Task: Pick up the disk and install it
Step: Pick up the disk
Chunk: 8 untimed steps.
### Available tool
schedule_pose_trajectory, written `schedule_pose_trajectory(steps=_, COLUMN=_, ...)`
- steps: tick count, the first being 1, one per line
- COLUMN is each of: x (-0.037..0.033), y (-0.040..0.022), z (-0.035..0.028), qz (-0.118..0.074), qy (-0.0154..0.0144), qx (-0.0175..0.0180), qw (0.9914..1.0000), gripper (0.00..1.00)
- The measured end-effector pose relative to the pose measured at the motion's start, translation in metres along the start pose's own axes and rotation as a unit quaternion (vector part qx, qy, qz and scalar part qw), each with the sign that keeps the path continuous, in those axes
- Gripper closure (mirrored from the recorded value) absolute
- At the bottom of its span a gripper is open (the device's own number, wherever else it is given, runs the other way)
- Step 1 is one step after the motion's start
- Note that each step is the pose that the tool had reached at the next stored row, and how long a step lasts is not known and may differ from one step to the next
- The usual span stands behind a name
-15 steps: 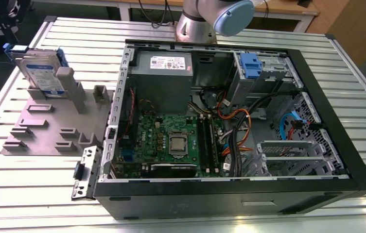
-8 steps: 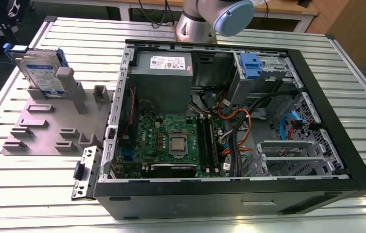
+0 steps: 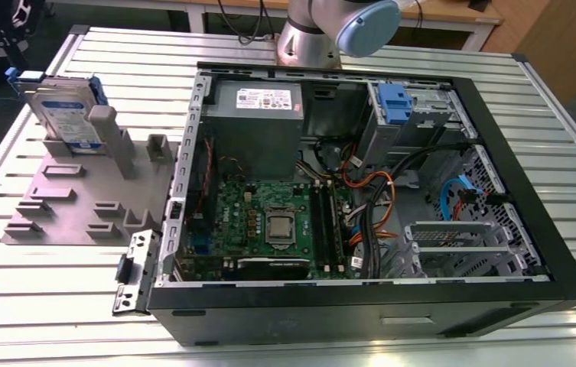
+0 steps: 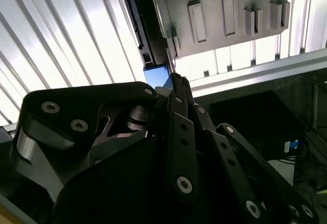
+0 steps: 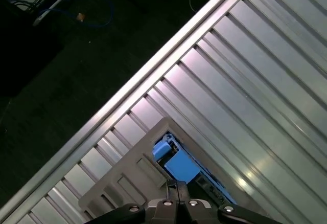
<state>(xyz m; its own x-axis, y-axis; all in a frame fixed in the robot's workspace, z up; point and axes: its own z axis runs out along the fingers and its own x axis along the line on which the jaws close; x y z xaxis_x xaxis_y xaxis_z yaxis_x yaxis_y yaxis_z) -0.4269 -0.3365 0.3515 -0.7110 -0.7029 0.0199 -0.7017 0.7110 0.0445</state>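
- My gripper (image 5: 177, 185) has its fingers pressed together to a single tip, and there is nothing between them. Both wrist views show this; in the second wrist view (image 4: 176, 81) the black links run up to that closed tip.
- The disk (image 3: 63, 115) stands upright on its edge in a slot at the far end of a grey holder (image 3: 73, 199), which sits at the exterior view's left of the open computer case (image 3: 369, 306).
- In the first wrist view, the disk's blue rail (image 5: 176, 165) lies just past my fingertips and apart from them, set in the holder (image 5: 127, 178).
- Holder and case both rest on a ribbed metal table (image 3: 22, 290).
- My arm (image 3: 314, 34) rises from the table's far edge, behind the case.
- Inside the case, a grey power box (image 3: 257, 103) sits at the far wall beside a blue latch (image 3: 393, 103).
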Motion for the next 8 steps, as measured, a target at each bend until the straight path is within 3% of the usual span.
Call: schedule_pose_trajectory(steps=8, x=0.0, y=0.0, z=0.0, qz=-0.027, qy=0.0012, qx=0.0005, qw=0.99964, gripper=0.89)
